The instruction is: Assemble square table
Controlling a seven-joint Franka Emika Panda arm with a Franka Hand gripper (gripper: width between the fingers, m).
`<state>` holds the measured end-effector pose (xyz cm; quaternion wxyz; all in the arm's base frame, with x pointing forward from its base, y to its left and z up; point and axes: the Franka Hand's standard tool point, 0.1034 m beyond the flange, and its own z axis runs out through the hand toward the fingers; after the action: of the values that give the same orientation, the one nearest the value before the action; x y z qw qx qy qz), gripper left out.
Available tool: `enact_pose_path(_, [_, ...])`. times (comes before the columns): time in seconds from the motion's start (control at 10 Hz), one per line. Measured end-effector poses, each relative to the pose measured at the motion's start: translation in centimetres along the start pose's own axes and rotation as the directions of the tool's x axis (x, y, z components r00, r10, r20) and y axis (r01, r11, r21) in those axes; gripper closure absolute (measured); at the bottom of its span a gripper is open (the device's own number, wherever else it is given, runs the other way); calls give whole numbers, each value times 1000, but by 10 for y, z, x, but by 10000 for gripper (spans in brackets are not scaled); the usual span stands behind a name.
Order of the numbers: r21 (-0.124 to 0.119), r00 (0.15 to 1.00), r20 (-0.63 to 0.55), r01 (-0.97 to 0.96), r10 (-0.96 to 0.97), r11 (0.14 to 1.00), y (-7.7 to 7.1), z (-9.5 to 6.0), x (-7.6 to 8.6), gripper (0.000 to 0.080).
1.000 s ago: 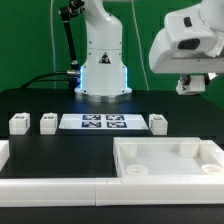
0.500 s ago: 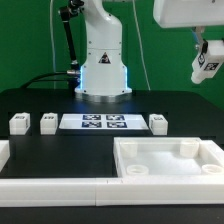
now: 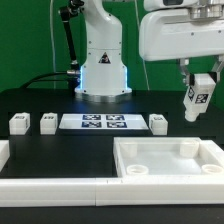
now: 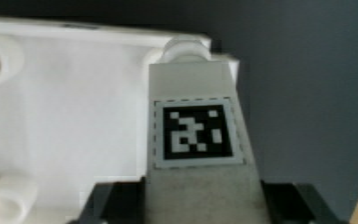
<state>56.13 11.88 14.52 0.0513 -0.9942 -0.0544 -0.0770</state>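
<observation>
I see gripper (image 3: 199, 82) jaws clamped on tagged leg (image 3: 197, 102), held in air over table top (image 3: 128, 150) at exterior view's right. Three other legs (image 3: 47, 122) flank marker board (image 3: 102, 121).

No words, numbers or brand names can be read in either view. The only signs are black-and-white square tags (image 4: 197, 131) and a triangular warning sticker on the white robot's base.

- Marker board (image 3: 105, 122), flat on the table (image 3: 40, 100): four tags in a two-by-two grid, patterns too small to make out.
- Leg (image 3: 198, 98) clamped in the end effector (image 3: 198, 84): two tags on the faces towards the exterior camera, patterns blurred.
- Wrist view, same leg: one tag close up, a black square border with a blocky white pattern inside, set on a white patch.
- Three loose legs (image 3: 19, 124) (image 3: 48, 122) (image 3: 158, 123) on the table: dark marks on their tops and sides, too small to tell.
</observation>
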Motion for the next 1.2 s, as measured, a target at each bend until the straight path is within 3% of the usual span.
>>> enact_pose_path(0.1, [5,997,-82,2,-1,1000,7,-7,29,508])
enact_pose_path(0.2, [9,996,-87,-5,5,1000,6,-20,45,508])
enact_pose_path(0.3, [8,974,-226,3,-1,1000,5,-28,63,508])
enact_pose_path(0.5, [3,948,-317,2,-1,1000,7,-18,50,508])
enact_pose_path(0.8, [3,950,-312,3,-2,1000,7,-14,48,508])
enact_pose_path(0.9, [-1,954,-300,9,-9,1000,10,-2,46,508])
enact_pose_path(1.2, [-12,955,-296,6,-9,1000,17,7,56,508])
